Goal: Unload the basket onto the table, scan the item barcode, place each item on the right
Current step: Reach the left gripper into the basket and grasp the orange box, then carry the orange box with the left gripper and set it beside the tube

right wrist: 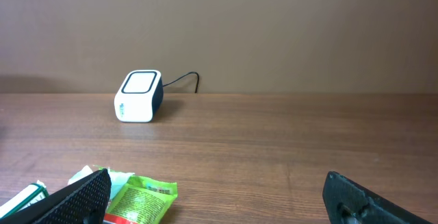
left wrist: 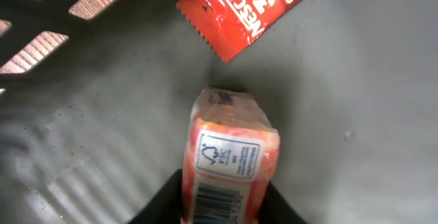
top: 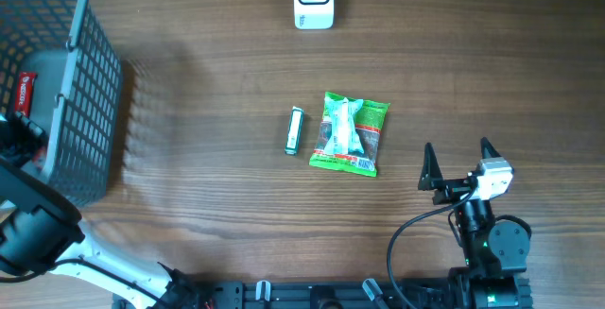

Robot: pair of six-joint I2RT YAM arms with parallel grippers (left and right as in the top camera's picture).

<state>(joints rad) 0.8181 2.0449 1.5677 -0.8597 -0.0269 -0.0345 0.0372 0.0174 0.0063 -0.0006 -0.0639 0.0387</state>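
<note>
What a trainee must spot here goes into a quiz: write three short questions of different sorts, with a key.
1. True or false: the right gripper holds the green plastic snack packet.
2. Where does the red Nescafe sachet lie? A: inside the grey plastic mesh basket. B: in the right gripper. C: on top of the green plastic snack packet.
3. Name the thing between the fingers of the left gripper.

Key
1. False: its jaws stand open and apart from the packet.
2. A.
3. The orange-and-white barcoded packet.
</note>
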